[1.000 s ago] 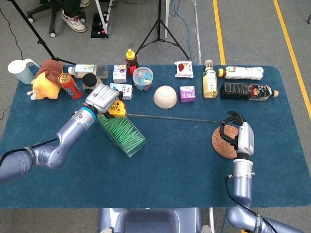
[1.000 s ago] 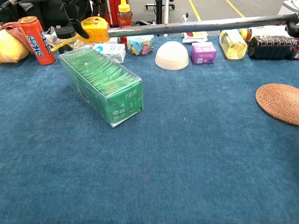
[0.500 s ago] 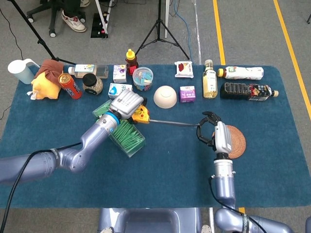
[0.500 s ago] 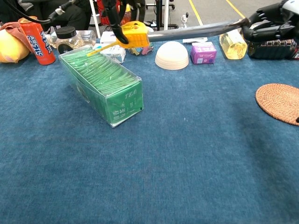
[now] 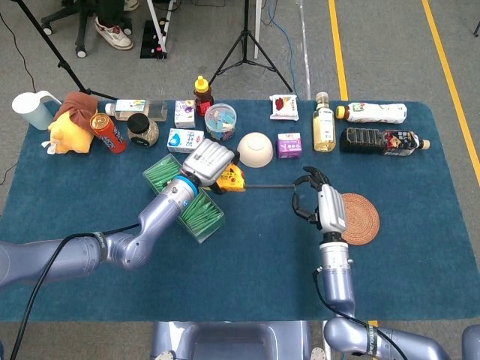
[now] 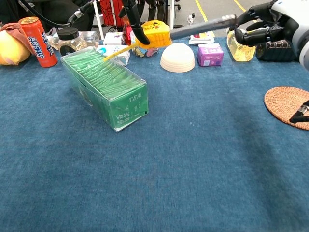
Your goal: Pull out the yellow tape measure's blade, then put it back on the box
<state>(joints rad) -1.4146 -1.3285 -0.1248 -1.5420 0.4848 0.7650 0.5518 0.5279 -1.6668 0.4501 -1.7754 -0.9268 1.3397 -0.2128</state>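
My left hand [image 5: 207, 162] holds the yellow tape measure [image 5: 231, 179] in the air, just right of the green tea box [image 5: 184, 199]. In the chest view the yellow tape measure [image 6: 155, 33] sits high above the green tea box [image 6: 106, 83], a yellow strap dangling from it. Its dark blade [image 5: 268, 186] runs a short way right to my right hand [image 5: 310, 196], which pinches the tip. The chest view shows the blade [image 6: 200, 27] slanting up to my right hand [image 6: 263, 23] at the top right.
A white bowl [image 5: 254, 148], purple carton [image 5: 288, 144], oil bottle [image 5: 323, 124] and dark bottle [image 5: 382, 140] line the back. A woven coaster [image 5: 357, 217] lies right of my right hand. A red can [image 5: 107, 132], jar [image 5: 139, 128] and yellow toy [image 5: 67, 135] stand back left.
Both hands have come together: the left carried the tape measure rightward off the box, the right moved left from the coaster, and the drawn-out blade has grown much shorter.
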